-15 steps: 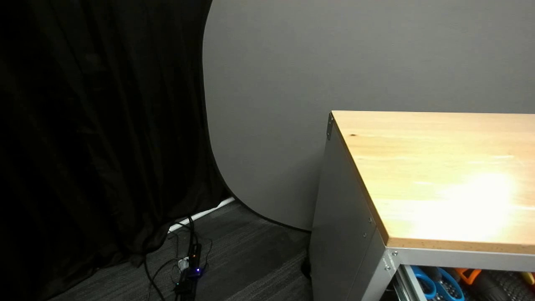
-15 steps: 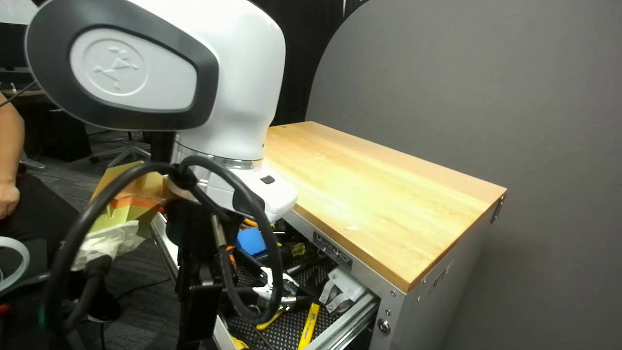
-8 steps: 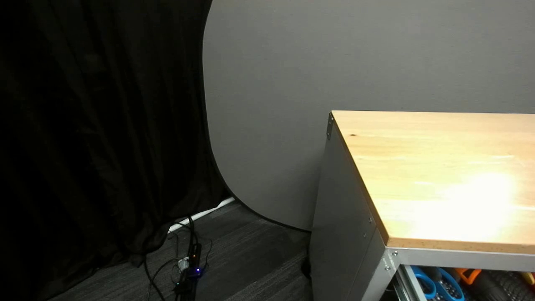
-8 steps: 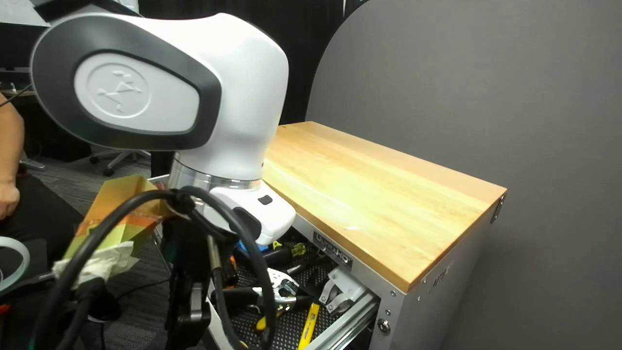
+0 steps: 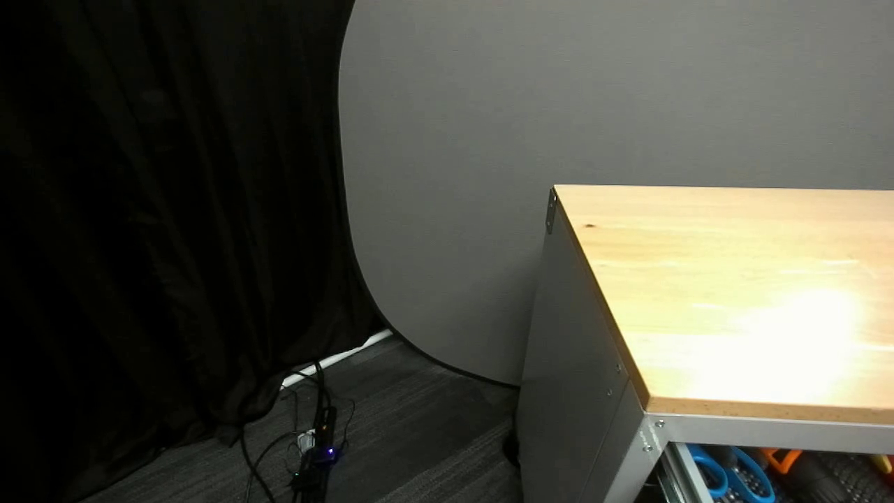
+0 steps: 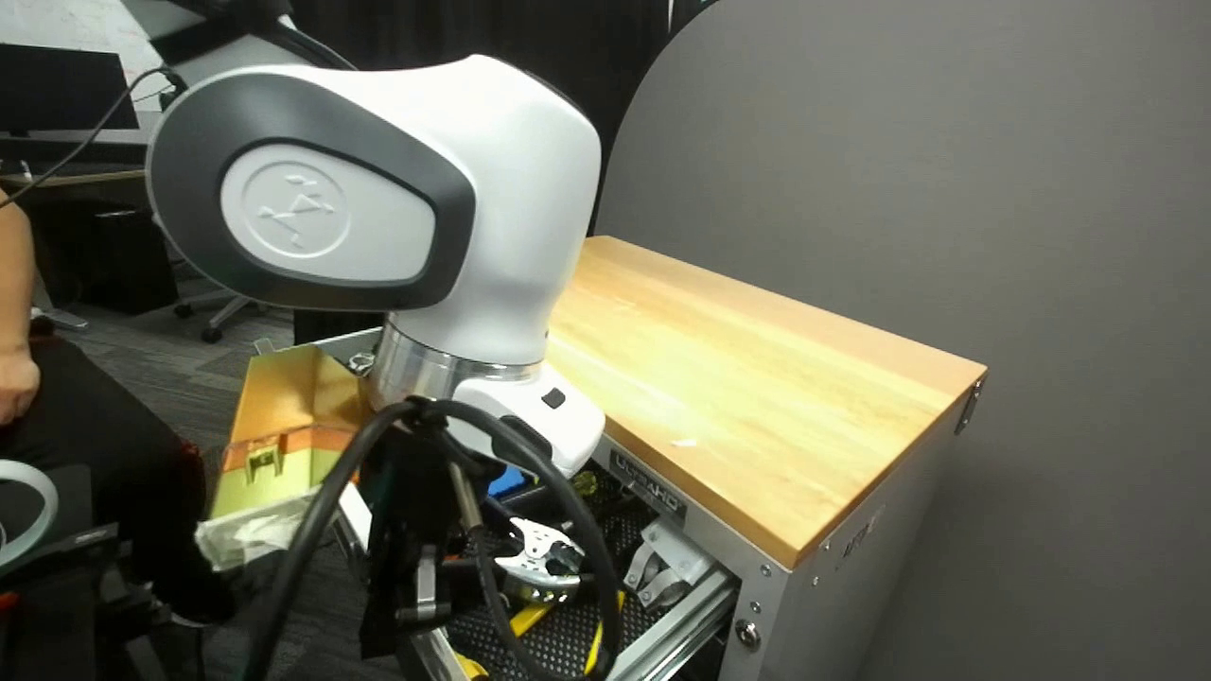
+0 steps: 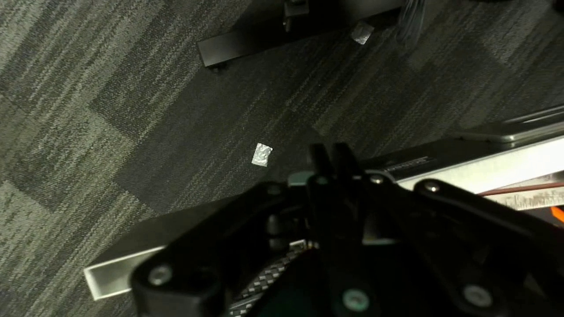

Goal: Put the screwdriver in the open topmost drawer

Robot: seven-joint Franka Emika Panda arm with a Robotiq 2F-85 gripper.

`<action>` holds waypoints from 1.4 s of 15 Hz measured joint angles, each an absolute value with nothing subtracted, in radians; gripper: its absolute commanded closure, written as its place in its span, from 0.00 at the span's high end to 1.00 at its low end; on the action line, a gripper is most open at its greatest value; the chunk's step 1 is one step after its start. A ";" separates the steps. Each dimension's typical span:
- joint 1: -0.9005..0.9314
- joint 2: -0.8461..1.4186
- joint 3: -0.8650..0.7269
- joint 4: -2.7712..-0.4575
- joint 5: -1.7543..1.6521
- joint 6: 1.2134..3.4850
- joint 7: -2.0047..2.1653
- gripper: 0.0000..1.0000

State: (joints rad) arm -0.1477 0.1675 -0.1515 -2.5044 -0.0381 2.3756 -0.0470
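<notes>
In the wrist view my gripper (image 7: 332, 159) has its two dark fingertips side by side, shut, and nothing shows between them. The drawer's front rim (image 7: 524, 162) passes under the fingers, with carpet beyond it. An exterior view shows the open topmost drawer (image 6: 683, 626) pulled out below the arm, its dark mat strewn with tools. There the black gripper body hangs over the drawer and its fingertips cannot be made out. I cannot pick out the screwdriver in any view; the arm and gripper cover part of the drawer.
The light wood top (image 6: 738, 397) of the cabinet borders the drawer. Inside lie a silver clamp (image 6: 539, 558), a blue item (image 6: 508, 480) and a green-yellow handle (image 6: 587, 484). A yellow box (image 6: 284, 454) hangs at the wrist, near a looped black cable (image 6: 605, 586). A person (image 6: 14, 284) sits nearby.
In an exterior view the arm has come down, then shifted right, with the wrist box and cable moving along. The gripper's jaws have closed. The drawer has not moved.
</notes>
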 measured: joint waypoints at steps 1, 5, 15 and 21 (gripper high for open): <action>-0.149 0.176 -0.151 -2.496 -0.019 2.375 -0.070 0.12; -0.165 0.219 -0.150 -2.442 0.067 2.353 -0.175 0.11; -0.222 0.364 -0.085 -2.237 0.186 2.261 -0.382 0.11; -0.222 0.440 -0.014 -2.114 0.186 2.259 -0.424 0.12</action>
State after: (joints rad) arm -0.2220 0.4403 -0.0144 -2.1140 0.1862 2.2595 -0.4241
